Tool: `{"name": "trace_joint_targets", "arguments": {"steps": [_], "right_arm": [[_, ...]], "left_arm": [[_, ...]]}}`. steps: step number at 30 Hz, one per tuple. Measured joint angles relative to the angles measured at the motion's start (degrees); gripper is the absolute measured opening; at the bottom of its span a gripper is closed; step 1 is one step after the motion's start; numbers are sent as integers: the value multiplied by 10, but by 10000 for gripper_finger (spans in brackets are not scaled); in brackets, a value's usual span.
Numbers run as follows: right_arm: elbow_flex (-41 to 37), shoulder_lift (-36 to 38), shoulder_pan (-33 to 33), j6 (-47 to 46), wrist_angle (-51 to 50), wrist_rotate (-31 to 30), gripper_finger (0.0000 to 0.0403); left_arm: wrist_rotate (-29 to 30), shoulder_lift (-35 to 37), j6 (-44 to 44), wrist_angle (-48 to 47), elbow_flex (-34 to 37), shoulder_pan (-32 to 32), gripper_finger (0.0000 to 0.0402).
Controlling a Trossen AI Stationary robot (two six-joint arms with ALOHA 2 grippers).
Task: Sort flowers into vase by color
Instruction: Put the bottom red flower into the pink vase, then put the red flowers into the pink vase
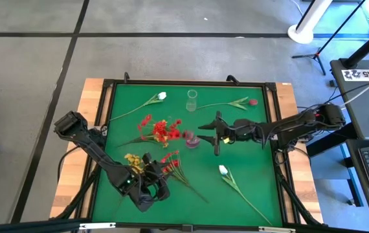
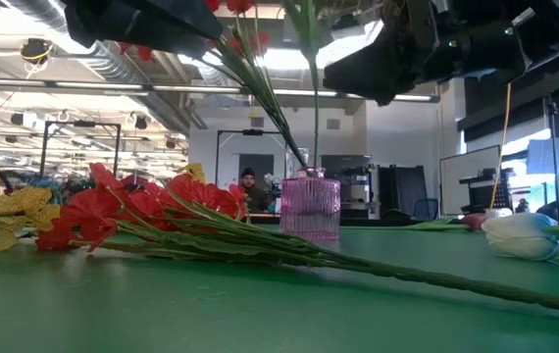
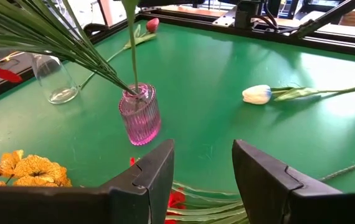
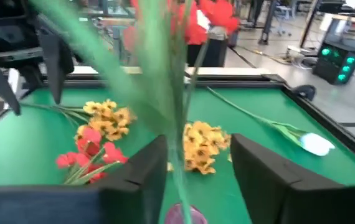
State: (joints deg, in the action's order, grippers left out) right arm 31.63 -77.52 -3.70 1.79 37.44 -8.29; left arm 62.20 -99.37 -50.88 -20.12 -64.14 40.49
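A pink ribbed vase point(image 3: 140, 116) stands mid-table and holds red flowers point(image 1: 162, 129), whose stems lean toward the table's left, plus one upright green stem point(image 4: 179, 124). My right gripper point(image 4: 199, 168) is open just right of the vase point(image 1: 193, 139), and its fingers stand on either side of that upright stem without visibly touching it. My left gripper point(image 3: 202, 168) is open near the front edge point(image 1: 158, 189), above red flowers point(image 1: 169, 158) lying on the table. Yellow-orange flowers point(image 1: 133, 160) lie beside them.
A clear glass vase point(image 1: 191, 99) stands near the far edge. Lying on the table are a white tulip point(image 1: 160, 96) at the far left, a dark red tulip point(image 1: 249, 101) at the far right and another white tulip point(image 1: 223, 169) at the near right. A raised black frame point(image 1: 275, 129) rims the table.
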Motion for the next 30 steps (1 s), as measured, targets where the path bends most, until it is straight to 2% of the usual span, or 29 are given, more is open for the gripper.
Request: {"name": "trace_joint_targets", "arguments": {"steps": [7,15,19,23,25,30], "right_arm": [[0,103,-1,0,-121,-7,244],[0,257,-1,-34,-283,-16,261],[0,303,-1,-80,-361,-16,261],[0,311,-1,-121,-419,-10,261],[0,309,-1,-135,-441,-10,262],[0,305,-1,-158,-468,-12,262]], "left_arm": [[2,0,0,0,0,0,156],[-6,3,4,0,0,0,156],[-66,11,4,13,0,-1,156],[-176,11,-14,16,0,-10,156],[-213,11,-31,14,0,-11,156],[-217,11,-63,6,0,8,156]]}}
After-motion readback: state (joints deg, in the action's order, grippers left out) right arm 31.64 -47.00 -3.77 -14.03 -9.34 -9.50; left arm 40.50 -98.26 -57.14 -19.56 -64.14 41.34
